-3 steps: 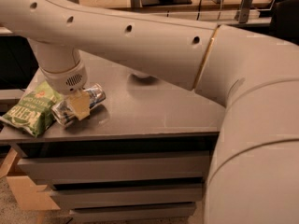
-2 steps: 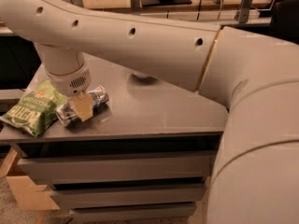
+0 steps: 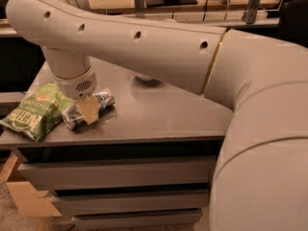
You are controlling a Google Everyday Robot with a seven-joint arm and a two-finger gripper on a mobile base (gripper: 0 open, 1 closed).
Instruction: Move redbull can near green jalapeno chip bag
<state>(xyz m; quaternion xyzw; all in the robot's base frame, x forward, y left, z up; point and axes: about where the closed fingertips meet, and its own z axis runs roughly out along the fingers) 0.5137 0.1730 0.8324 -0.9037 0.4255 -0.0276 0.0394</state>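
Observation:
The redbull can (image 3: 103, 100), silver with dark blue patches, lies on its side on the grey table (image 3: 163, 119), at the left. The green jalapeno chip bag (image 3: 36, 110) lies flat right beside it, on the table's left front corner; the can's near end almost touches the bag. My gripper (image 3: 88, 109) comes straight down from the big white arm (image 3: 144, 47) and straddles the middle of the can. One beige finger (image 3: 88, 111) shows in front of the can, and the other is hidden behind it. The gripper is opening around the can.
The table's front edge runs just below the can and bag, with grey drawers (image 3: 120, 172) under it. A cardboard box (image 3: 24, 196) stands on the floor at the lower left. A small round object (image 3: 147, 79) sits under the arm. Desks with cables stand behind.
The gripper and the can have shifted a little to the right along the table. The chip bag has stayed in place.

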